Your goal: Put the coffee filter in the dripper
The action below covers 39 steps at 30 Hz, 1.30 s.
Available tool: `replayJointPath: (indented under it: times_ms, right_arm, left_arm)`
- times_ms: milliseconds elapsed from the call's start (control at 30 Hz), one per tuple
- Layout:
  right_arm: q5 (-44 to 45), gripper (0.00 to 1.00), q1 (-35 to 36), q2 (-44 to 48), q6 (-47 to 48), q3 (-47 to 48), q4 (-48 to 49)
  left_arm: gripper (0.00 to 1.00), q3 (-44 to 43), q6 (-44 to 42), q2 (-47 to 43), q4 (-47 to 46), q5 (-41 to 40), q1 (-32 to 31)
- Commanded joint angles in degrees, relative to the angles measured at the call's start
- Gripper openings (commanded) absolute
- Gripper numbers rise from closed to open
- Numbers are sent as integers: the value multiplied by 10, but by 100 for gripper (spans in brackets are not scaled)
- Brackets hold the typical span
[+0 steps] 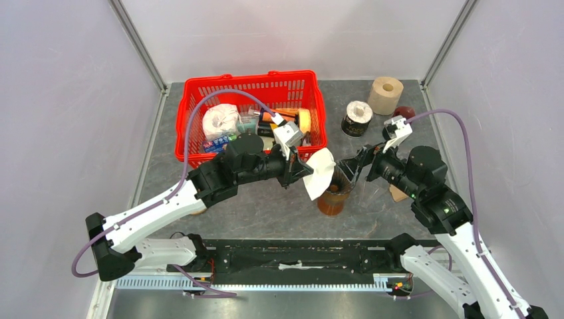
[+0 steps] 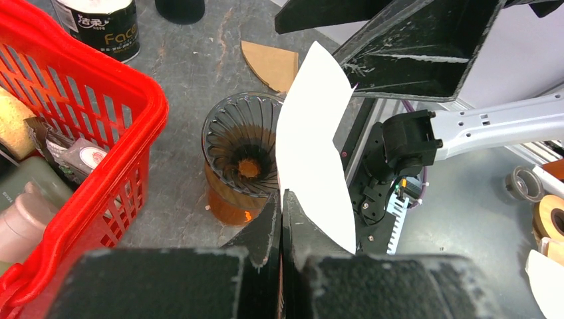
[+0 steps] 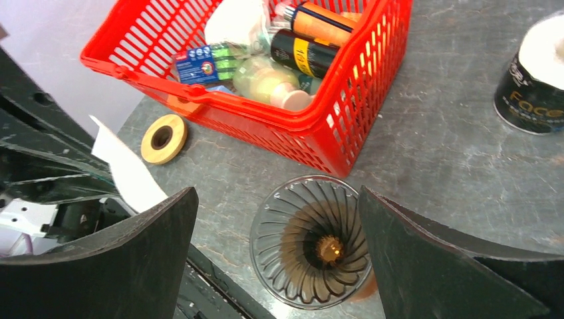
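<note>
My left claw [image 2: 281,199] is pinched tight on the lower edge of the white, fan-shaped paper coffee filter [image 2: 312,146]. The filter hangs in the air just beside the rim of the amber ribbed glass dripper [image 2: 241,149], on the dripper's left and not yet inside it. My right claw [image 3: 276,196] is spread wide and empty just right of the dripper, which stands upright on the grey counter [image 1: 266,206] with the red plastic basket [image 1: 199,100] behind and left of it.
</note>
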<state>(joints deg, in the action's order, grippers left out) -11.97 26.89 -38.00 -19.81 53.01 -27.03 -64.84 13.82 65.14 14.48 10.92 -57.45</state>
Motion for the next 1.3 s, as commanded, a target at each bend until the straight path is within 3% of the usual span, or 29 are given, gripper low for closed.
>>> replayJointPath:
  times_ms: [0, 500, 1267]
  right_arm:
    - [-40, 97, 2, 8, -6, 16, 54]
    - [-83, 97, 1, -12, -8, 31, 43]
    - [-78, 97, 2, 2, -10, 40, 15]
  left_arm:
    - [2, 0, -22, -4, -16, 12, 1]
    - [2, -4, -16, -4, -10, 1, 2]
    - [2, -8, -7, 3, -1, -6, 1]
